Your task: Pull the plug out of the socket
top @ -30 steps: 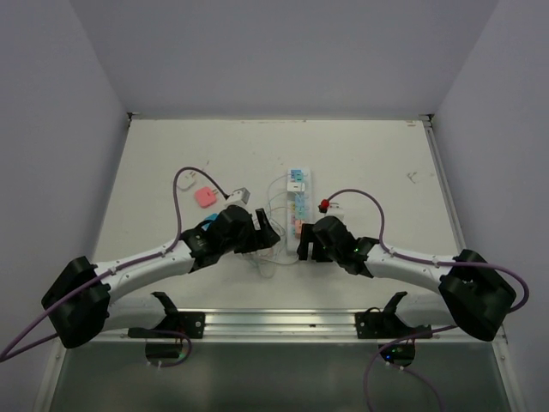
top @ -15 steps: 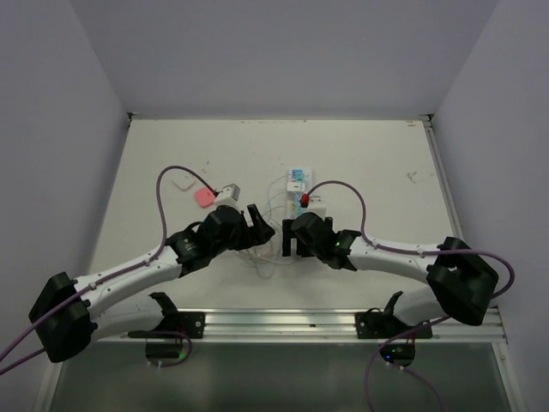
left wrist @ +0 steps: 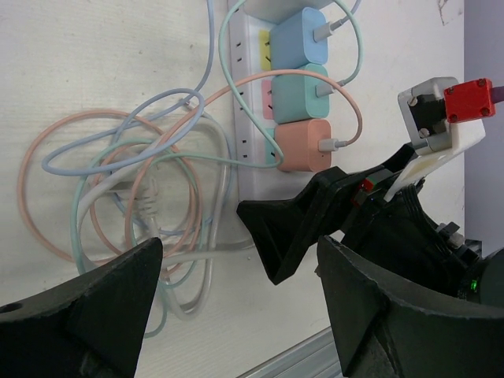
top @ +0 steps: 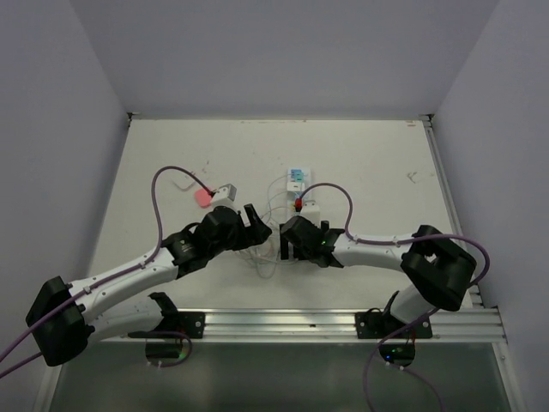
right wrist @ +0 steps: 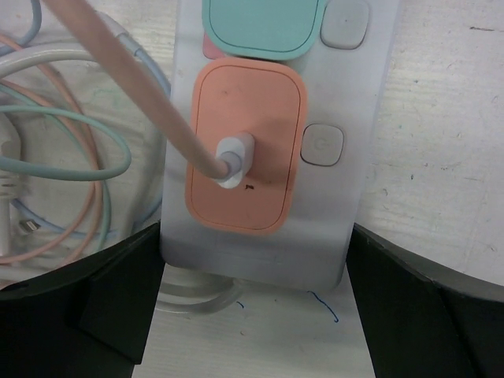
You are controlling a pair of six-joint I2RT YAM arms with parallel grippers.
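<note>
The socket, a long white power strip (left wrist: 253, 169), lies mid-table and carries a blue plug (left wrist: 299, 38), a teal plug (left wrist: 299, 93) and an orange plug (left wrist: 303, 146), each with a cable. In the right wrist view the orange plug (right wrist: 246, 150) sits at the strip's near end (right wrist: 346, 213). My right gripper (right wrist: 256, 311) is open, with one finger on each side of that end. My left gripper (left wrist: 236, 315) is open and empty, to the left of the strip over the cables, close to the right gripper's fingers (left wrist: 287, 228).
A tangle of pastel cables (left wrist: 134, 205) lies left of the strip. A pink object (top: 203, 197) lies further left. The strip has white push buttons (right wrist: 323, 146) beside the plugs. A metal rail (top: 283, 322) runs along the near table edge.
My right gripper has shifted slightly left at the strip's near end. My left arm has moved only a little.
</note>
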